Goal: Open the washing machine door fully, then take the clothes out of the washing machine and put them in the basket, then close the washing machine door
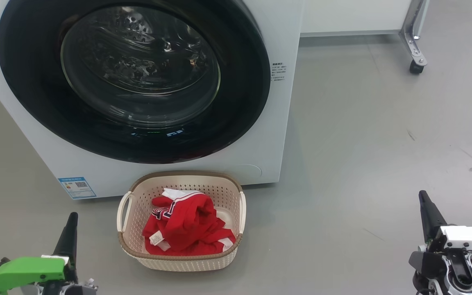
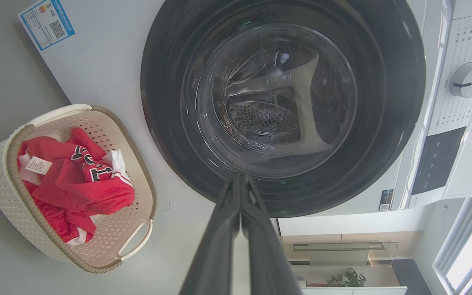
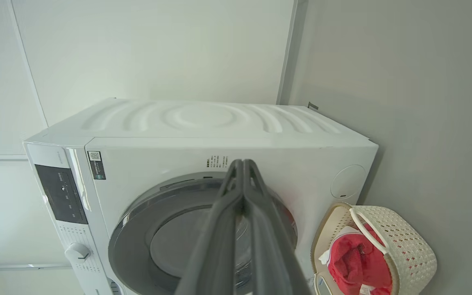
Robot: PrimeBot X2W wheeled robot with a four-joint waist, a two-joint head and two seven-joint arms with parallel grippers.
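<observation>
- Left gripper [image 1: 72, 217] sits at the lower left of the head view, its two dark fingers pressed together around nothing, tips pointing up that view.
- Right gripper [image 1: 423, 196] sits at the lower right, likewise closed and empty, over the bare grey floor [image 1: 363, 135].
- The washing machine door [image 1: 137, 139] lies flush against the white front of the washing machine [image 1: 285, 82]. It is a glossy black ring around a bulging glass window.
- Through the glass the perforated steel drum [image 2: 260, 119] shows. It looks empty, though reflections on the window make that hard to be sure of.
- The basket [image 1: 180, 175] stands on the floor just in front of the machine, below the door's lower edge, and between the two grippers in the head view, well apart from both.
- The red clothes [image 1: 187, 225] lie heaped inside the basket, with white trim, a small white label facing up and part of the dark lettering showing.
- A blue sticker [image 1: 77, 187] sits at the lower corner of the machine's front, to the left of the basket.
- In the left wrist view a white dial [image 2: 469, 80] and a dark control panel [image 2: 436, 159] sit beside the door.
</observation>
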